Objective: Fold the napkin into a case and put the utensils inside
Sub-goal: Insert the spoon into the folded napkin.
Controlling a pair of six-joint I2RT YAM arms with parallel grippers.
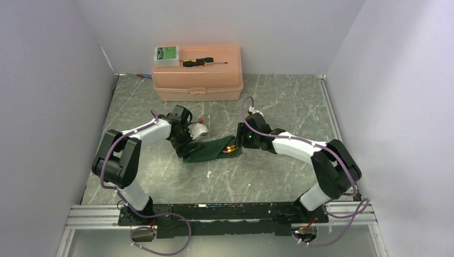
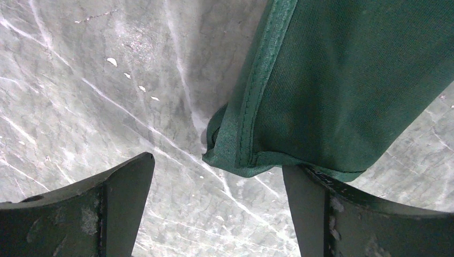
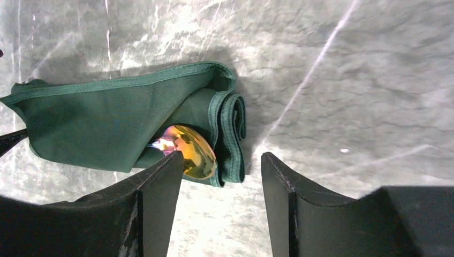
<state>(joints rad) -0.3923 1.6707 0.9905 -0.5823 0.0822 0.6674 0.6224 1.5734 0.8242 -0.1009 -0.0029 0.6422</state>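
Left arm: shoulder raised at the near left, white forearm reaching forward and inward, wrist bent steeply down toward the table (image 1: 278, 101).
Left claw (image 1: 184, 149) (image 2: 219, 163): released, jaws spread wide, clamping nothing, tips aimed at the grey marbled tabletop.
Napkin (image 1: 206, 150) (image 2: 332, 75) (image 3: 101, 120): dark green, folded into a long narrow bundle, lying flat between the two claws. Stitched corner sitting right in the gap of the left claw, hem draped across the tip of the finger (image 2: 321, 214) at the right of that wrist view (touching, by the look of it, but not squeezed).
Right arm: elbow high at the near right, white forearm stretched inward, wrist tipped down.
Right claw (image 1: 239, 143) (image 3: 222, 160): released, jaws apart, nothing between them, poised just off the napkin's rolled end.
Gold spoon head (image 1: 230, 149) (image 3: 188, 151): shiny and rounded, poking out of the napkin's folds at the end nearest the right claw, just beside one of its fingers (image 3: 155, 203); handle hidden inside the cloth.
Peach box (image 1: 198, 80): well beyond both claws, against the back wall, with a black-handled screwdriver (image 1: 203, 62) and a small green-labelled case (image 1: 167, 55) on its lid.
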